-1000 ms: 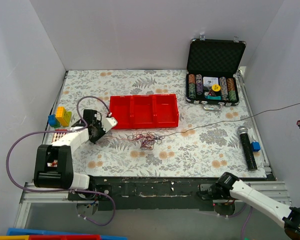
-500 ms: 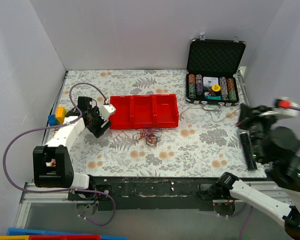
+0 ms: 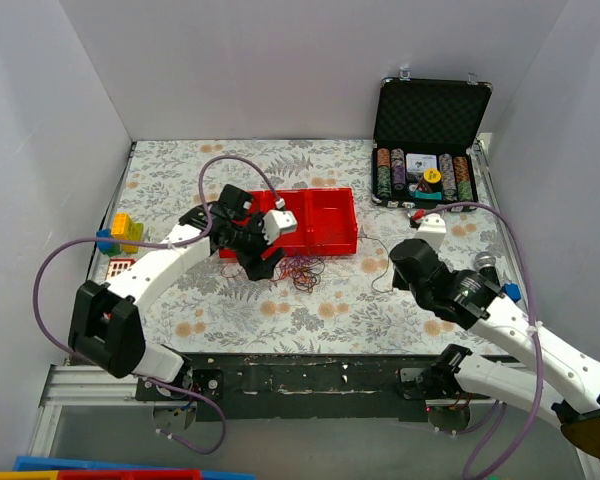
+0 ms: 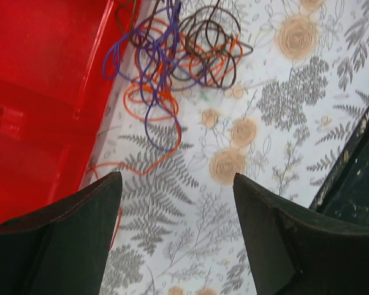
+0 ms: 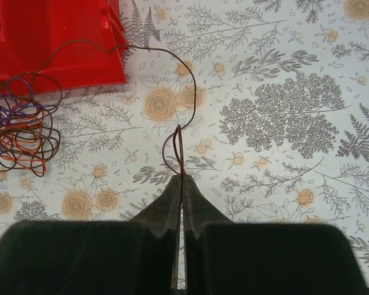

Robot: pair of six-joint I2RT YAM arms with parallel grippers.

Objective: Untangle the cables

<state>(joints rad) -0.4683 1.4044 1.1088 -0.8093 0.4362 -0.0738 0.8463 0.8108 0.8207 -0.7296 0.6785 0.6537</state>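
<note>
The cables (image 3: 300,272) lie as a small tangle of red-orange, purple and dark thin wires on the floral tablecloth, just in front of the red tray (image 3: 325,222). My left gripper (image 3: 260,267) hovers open at their left edge. In the left wrist view the cables (image 4: 172,55) lie beyond the left gripper (image 4: 177,178), and nothing is between its fingers (image 4: 80,233). My right gripper (image 3: 398,272) is to the right of the tangle. In the right wrist view the right gripper (image 5: 181,177) is shut on a dark brown strand (image 5: 179,147). That strand curves back past the tray corner (image 5: 114,67) to the cables (image 5: 18,129).
An open black case of poker chips (image 3: 428,175) stands at the back right. A black microphone (image 3: 486,264) and a blue piece (image 3: 511,292) lie behind the right arm. Coloured blocks (image 3: 123,232) sit at the left edge. The table's dark front edge (image 4: 357,178) is near the left gripper.
The left gripper moved right from the tray's left end to the tangle and opened. The right arm swung in from the far right to mid-table, and its strand went from taut to slack.
</note>
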